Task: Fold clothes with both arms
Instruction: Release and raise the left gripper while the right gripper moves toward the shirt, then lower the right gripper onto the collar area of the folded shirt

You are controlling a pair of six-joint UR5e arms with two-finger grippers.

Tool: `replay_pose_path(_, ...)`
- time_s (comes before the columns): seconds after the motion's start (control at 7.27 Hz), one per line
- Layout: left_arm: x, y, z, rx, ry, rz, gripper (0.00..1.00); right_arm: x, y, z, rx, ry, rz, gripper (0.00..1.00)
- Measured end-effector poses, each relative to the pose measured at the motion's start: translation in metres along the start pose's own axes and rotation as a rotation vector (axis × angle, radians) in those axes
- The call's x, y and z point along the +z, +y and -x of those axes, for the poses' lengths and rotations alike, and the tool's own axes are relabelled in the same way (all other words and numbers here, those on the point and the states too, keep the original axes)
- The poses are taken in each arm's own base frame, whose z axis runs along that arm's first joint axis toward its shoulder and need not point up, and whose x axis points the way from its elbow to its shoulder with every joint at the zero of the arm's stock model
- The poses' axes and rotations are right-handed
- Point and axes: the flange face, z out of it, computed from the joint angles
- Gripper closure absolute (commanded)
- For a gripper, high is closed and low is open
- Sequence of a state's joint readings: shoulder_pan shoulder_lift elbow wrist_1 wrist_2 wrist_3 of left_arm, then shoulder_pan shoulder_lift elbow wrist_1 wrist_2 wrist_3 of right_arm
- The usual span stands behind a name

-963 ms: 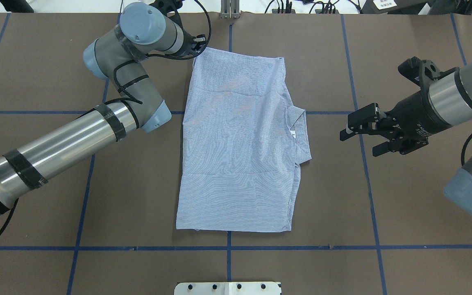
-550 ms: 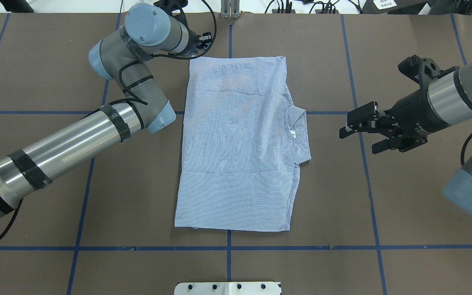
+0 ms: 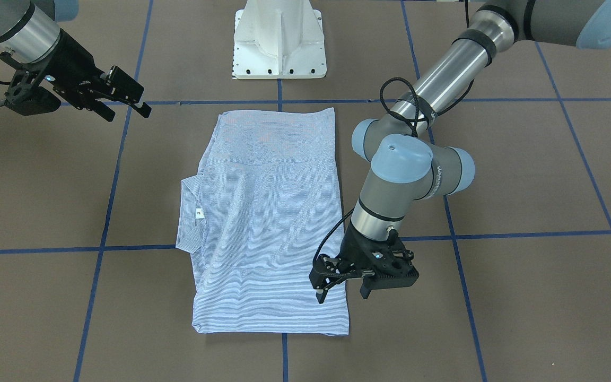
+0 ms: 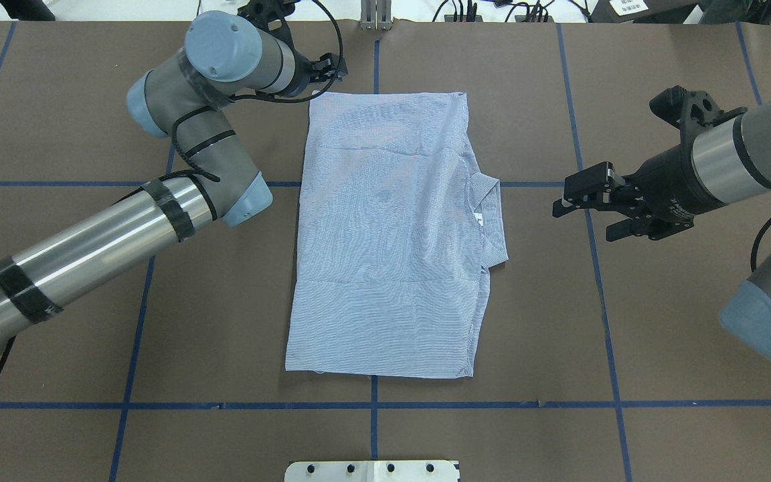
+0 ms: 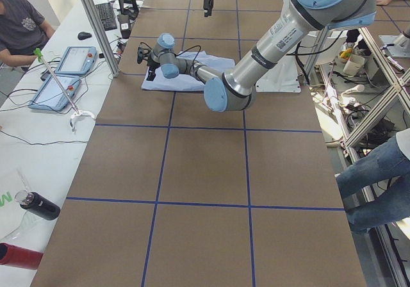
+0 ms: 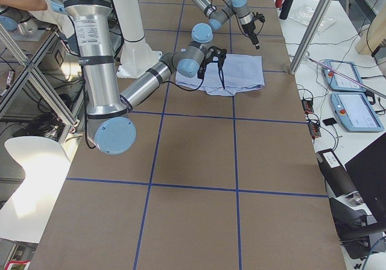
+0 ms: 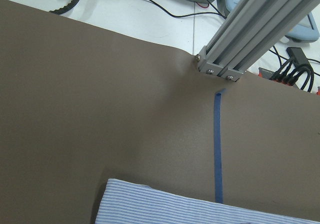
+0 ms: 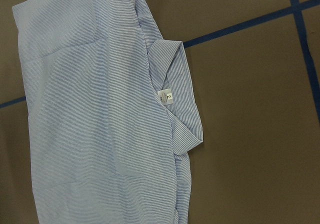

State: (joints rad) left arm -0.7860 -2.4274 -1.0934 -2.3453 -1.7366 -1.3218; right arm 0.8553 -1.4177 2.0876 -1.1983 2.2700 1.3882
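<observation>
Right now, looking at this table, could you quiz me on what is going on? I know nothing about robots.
1. True or false: the right end effector grips the shirt.
2. The left end effector hovers near the shirt's: A) corner far from the pedestal; B) collar; C) edge nearest the pedestal.
3. Fill in: the small white label sits on the shirt's ____.
Key: 1 false, it is open and apart from the shirt. 2 A. 3 collar.
</observation>
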Motion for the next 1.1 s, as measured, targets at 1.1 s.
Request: replay_pose_path(1.1, -0.151, 0.055, 0.093, 0.011, -0.033, 0.105, 0.01, 0.145, 0.028, 0.047, -0.109, 0.12, -0.104, 0.04)
